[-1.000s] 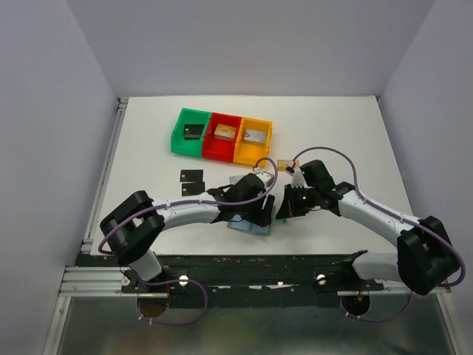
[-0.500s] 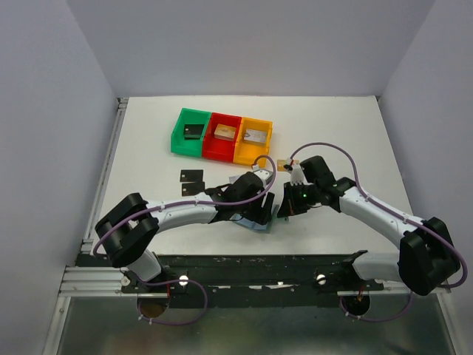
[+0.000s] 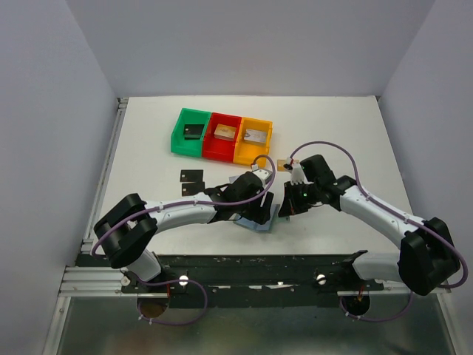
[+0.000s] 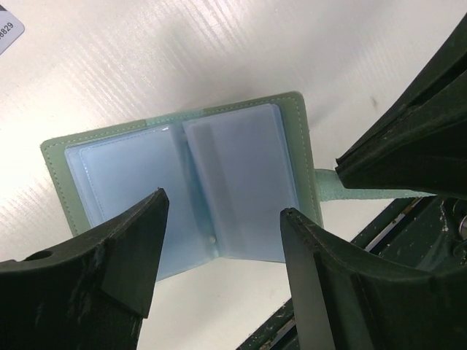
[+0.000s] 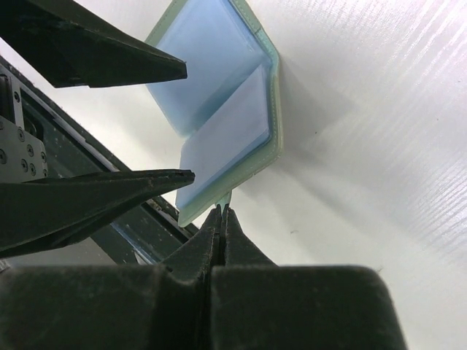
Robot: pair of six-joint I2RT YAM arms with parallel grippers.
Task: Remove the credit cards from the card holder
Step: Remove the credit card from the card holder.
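Observation:
The card holder (image 4: 182, 182) lies open, grey-green with pale blue pockets, and no card shows in them. It also shows in the top view (image 3: 260, 226) and the right wrist view (image 5: 219, 109). My right gripper (image 5: 221, 208) is shut on the holder's tab (image 4: 328, 187), holding that edge tilted up; it shows in the top view (image 3: 284, 208). My left gripper (image 4: 222, 204) is open just above the holder, one finger on each side, and shows in the top view (image 3: 259, 210). Two black cards (image 3: 191, 183), a gold-tan card (image 3: 283, 163) and a silvery-white card (image 3: 238, 180) lie on the table.
Green, red and orange bins (image 3: 222, 135) stand at the back, each with a piece inside. A white card's corner (image 4: 9, 33) lies far left of the holder. The table's near edge and black rail (image 5: 44, 146) run close under the holder.
The holder's right edge has come up and the holder has shifted slightly right with my right gripper. My left gripper has barely moved over it.

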